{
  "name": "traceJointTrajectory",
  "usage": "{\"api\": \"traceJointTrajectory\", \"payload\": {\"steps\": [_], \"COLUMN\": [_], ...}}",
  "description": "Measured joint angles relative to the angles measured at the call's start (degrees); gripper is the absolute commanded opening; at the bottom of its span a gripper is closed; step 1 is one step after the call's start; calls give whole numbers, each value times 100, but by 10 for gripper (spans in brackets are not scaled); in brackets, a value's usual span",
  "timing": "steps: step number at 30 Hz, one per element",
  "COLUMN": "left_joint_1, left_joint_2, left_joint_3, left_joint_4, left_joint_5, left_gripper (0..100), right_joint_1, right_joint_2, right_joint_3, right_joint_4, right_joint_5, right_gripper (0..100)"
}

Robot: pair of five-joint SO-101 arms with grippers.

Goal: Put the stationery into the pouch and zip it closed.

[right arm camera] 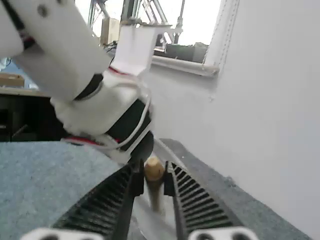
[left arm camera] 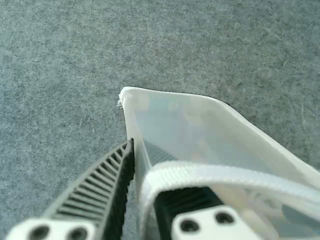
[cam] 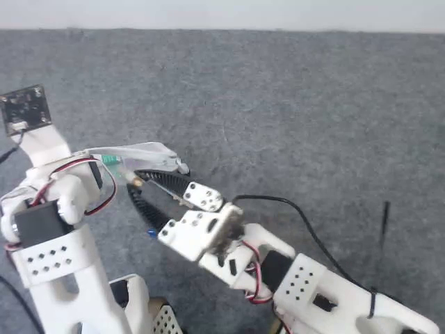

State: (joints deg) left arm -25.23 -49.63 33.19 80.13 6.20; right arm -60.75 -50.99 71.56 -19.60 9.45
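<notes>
The pouch [cam: 142, 154] is a see-through, whitish one, held up off the tabletop [cam: 292, 104] at the left-center of the high view. In the left wrist view you look right into its open mouth [left arm camera: 200, 135], with the white zipper band running across the lower part of the frame. Something green [cam: 109, 163] sits at the pouch's left end in the high view, can't tell what it is.

The left end effector [left arm camera: 137, 150] is clamped on the pouch wall near the opening: one black ribbed finger [left arm camera: 107, 180] on the outside, the other one inside. The left arm [cam: 55, 216] stands along the left edge of the high view.

The right end effector [right arm camera: 152, 172] comes in from the lower right of the high view, and its black fingers end right at the pouch [cam: 132, 182]. It's pinched tight on a thin tan-tipped stick [right arm camera: 154, 182], with the rounded tip poking up just past the fingertips. Probably a pencil or something like it, but I can't say for sure. In that same right wrist view the left arm's white body fills the upper left, very close.

A thin black strip shows against the grey fuzzy tabletop at the right of the high view. There's also a tiny blue bit [cam: 151, 233] just below the right arm's fingers, too small to identify.
</notes>
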Motion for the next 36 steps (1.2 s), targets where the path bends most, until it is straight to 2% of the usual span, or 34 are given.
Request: {"api": "traceJointTrajectory", "payload": {"steps": [5, 11, 23, 30, 36], "left_joint_1": [0, 0, 0, -26, -334], "left_joint_2": [0, -9, -9, -9, 44], "left_joint_3": [35, 62, 62, 62, 70], "left_joint_4": [0, 0, 0, 0, 0], "left_joint_5": [0, 0, 0, 0, 0], "left_gripper": [10, 10, 10, 10, 10], "right_joint_1": [-246, -536, -554, -554, -554], "right_joint_2": [299, 9, -1846, -2022, -2031], "right_joint_3": [0, 0, 0, 0, -246], "right_joint_4": [53, 782, 2699, 3086, 3903], "right_joint_5": [149, 158, 158, 158, 158], "right_gripper": [192, 187, 185, 184, 184]}}
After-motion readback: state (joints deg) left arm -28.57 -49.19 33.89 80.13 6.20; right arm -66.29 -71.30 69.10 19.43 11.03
